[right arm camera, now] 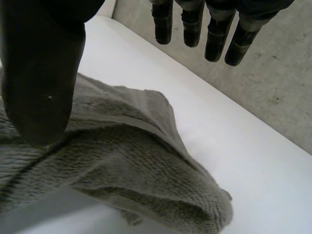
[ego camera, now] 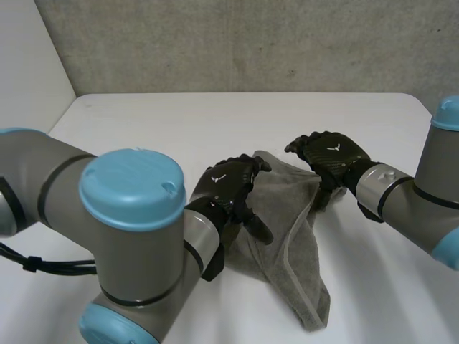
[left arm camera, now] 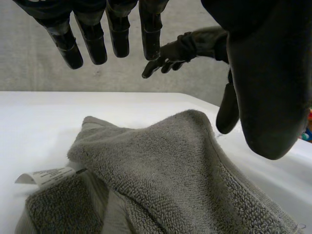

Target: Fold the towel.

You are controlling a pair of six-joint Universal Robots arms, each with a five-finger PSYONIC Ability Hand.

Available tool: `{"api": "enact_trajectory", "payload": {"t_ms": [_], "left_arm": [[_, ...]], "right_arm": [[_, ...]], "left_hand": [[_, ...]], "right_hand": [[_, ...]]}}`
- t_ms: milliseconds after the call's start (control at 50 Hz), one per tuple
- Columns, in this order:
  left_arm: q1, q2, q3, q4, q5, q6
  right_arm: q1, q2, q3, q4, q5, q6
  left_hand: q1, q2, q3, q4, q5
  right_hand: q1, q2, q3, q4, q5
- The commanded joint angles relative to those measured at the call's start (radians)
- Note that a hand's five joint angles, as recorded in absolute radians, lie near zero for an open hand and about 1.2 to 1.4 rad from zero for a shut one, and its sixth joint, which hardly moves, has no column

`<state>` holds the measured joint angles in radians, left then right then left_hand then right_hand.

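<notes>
Grey terry towel [ego camera: 290, 236] lies bunched on the white table [ego camera: 215, 115] in the head view. It runs from a raised fold just right of centre down to a narrow tail in the lower right of the frame, more a rumpled wedge than a flat sheet, so we judge that no neat fold is made yet. The left hand [ego camera: 228, 188] hangs over the towel's left edge at centre frame, and the right hand [ego camera: 331, 154] sits at its upper right corner. With one on each side, they seem to us placed to take two ends and carry them together. In the left wrist view, the left hand's fingers [left arm camera: 119, 34] are straight and spread, the thumb held wide, with nothing between them. The towel lies under the palm, clear of the fingertips, with its looped pile doubled into a soft hump. A white label [left arm camera: 46, 175] pokes out from the layer beneath. In the right wrist view, the right hand's fingers [right arm camera: 214, 39] are likewise straight and well apart from the thumb, pinching nothing. The thumb overlaps the cloth, and we cannot tell whether it touches. Under this palm the towel shows a flat hem band and a thick rolled edge that stands up off the table.
</notes>
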<state>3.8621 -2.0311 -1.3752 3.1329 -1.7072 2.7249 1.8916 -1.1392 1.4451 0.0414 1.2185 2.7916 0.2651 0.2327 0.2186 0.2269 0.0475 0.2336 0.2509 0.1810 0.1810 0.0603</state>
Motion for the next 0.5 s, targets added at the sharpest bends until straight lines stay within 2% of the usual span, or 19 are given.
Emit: {"api": "enact_trajectory", "payload": {"t_ms": [20,160,200,280,420,500], "left_arm": [[-0.076,-0.072,0.040,0.001,-0.123,-0.013],[-0.115,-0.135,0.087,0.001,-0.223,-0.039],[-0.148,-0.168,0.120,0.003,-0.262,-0.054],[-0.174,-0.195,0.143,0.003,-0.298,-0.057],[-0.211,-0.241,0.168,0.006,-0.364,-0.062],[-0.217,-0.245,0.174,0.006,-0.379,-0.071]], "right_arm": [[-0.002,0.004,0.020,-0.005,-0.007,-0.026],[0.001,0.018,0.018,-0.003,-0.002,-0.049],[0.001,0.024,0.018,-0.005,-0.001,-0.049],[0.003,0.030,0.018,-0.014,0.009,-0.046],[0.001,0.045,0.028,-0.078,0.076,-0.037],[0.000,0.067,0.026,-0.083,0.078,-0.037]], "left_hand": [[-0.090,-0.057,-0.044,-0.052,-0.047],[-0.090,-0.057,-0.044,-0.052,-0.047],[-0.091,-0.058,-0.044,-0.052,-0.048],[-0.091,-0.058,-0.044,-0.052,-0.048],[-0.091,-0.058,-0.044,-0.052,-0.048],[-0.091,-0.058,-0.044,-0.052,-0.048]], "right_hand": [[-0.059,-0.076,-0.006,-0.007,-0.060],[-0.059,-0.076,-0.006,-0.007,-0.060],[-0.059,-0.076,-0.006,-0.007,-0.060],[-0.059,-0.076,-0.006,-0.007,-0.060],[-0.059,-0.076,-0.006,-0.007,-0.060],[-0.059,-0.076,-0.006,-0.007,-0.060]]}}
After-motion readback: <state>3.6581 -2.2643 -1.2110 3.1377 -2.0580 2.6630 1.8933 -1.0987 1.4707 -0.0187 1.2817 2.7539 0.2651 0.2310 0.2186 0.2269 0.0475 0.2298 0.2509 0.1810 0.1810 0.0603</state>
